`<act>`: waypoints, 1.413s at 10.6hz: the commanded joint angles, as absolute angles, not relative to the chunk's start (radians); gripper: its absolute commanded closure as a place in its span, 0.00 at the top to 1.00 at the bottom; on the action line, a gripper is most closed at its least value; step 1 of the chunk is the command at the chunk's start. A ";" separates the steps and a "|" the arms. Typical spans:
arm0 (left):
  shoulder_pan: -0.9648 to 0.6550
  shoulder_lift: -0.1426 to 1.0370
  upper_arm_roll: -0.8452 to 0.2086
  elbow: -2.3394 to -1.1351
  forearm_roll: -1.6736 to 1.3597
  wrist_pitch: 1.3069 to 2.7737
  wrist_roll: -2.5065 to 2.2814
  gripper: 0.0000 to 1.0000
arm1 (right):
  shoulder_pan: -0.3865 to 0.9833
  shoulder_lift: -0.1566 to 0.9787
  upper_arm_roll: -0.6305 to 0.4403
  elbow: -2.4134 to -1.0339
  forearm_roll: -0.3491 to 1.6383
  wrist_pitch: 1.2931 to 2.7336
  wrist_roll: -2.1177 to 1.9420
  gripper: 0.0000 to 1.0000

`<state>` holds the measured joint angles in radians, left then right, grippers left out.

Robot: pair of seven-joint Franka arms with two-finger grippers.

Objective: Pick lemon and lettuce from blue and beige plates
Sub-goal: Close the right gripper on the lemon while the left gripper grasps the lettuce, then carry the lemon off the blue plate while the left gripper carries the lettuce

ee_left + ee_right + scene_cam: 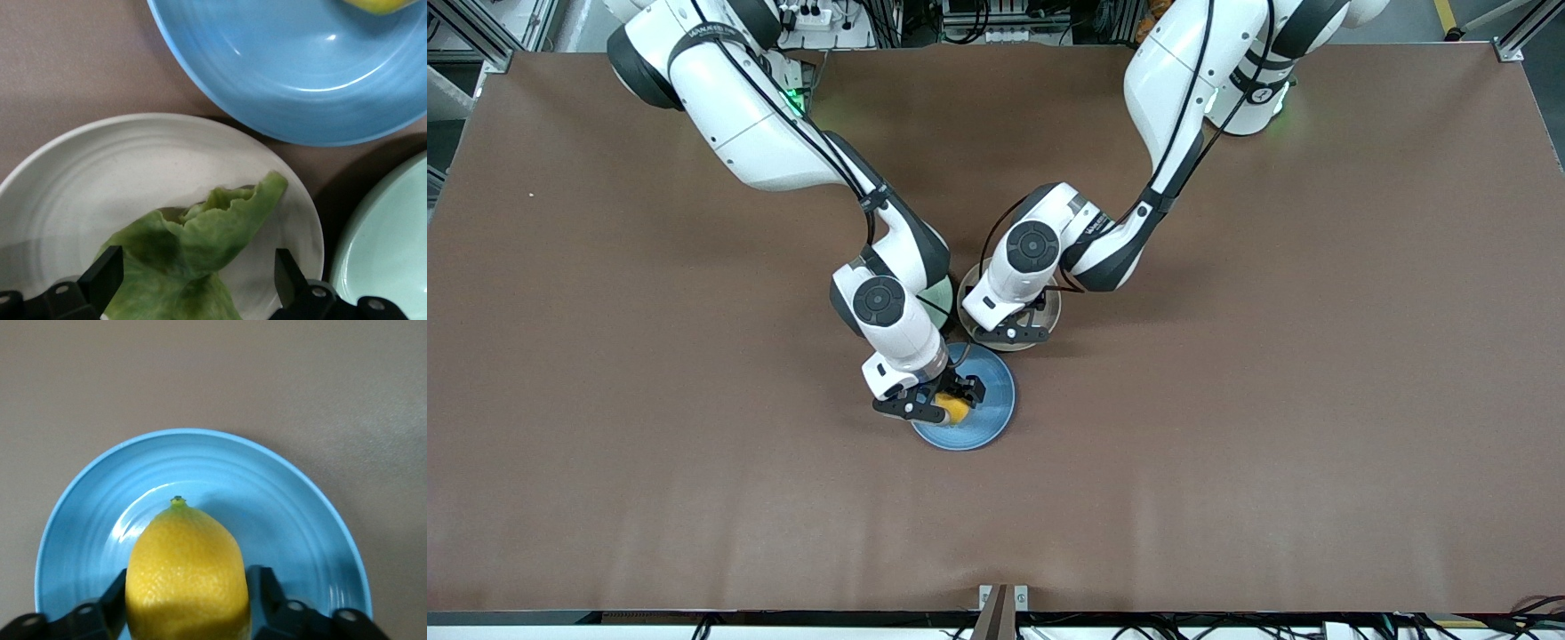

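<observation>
A yellow lemon is on the blue plate. My right gripper is down on that plate and closing on the lemon, one finger on each side but not yet shut on it. A green lettuce leaf lies on the beige plate. My left gripper is low over the beige plate with its fingers wide open on either side of the leaf, not touching it. In the front view the left hand hides the lettuce.
A pale green plate lies under the right arm's wrist, touching range of both other plates; it also shows in the left wrist view. The three plates cluster mid-table on a brown mat.
</observation>
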<state>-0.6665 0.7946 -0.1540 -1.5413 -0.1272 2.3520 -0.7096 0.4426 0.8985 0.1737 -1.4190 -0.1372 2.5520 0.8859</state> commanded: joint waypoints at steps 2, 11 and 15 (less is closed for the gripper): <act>-0.678 0.810 -0.147 -1.519 -0.101 2.361 -0.774 0.67 | 0.456 0.919 0.173 -1.382 -0.149 2.527 0.954 0.35; -0.675 0.758 -0.146 -1.526 -0.100 2.330 -0.830 0.00 | 0.312 0.761 0.216 -1.330 -0.133 2.151 0.929 0.24; -0.626 0.649 -0.127 -1.526 -0.097 2.203 -0.830 0.00 | 0.135 0.563 0.207 -1.541 -0.095 2.140 0.650 0.24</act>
<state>-0.6515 0.7079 -0.1341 -1.5107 -0.1272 2.2488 -0.7927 0.2025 0.6904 0.1938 -1.3920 -0.1214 2.1405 0.7383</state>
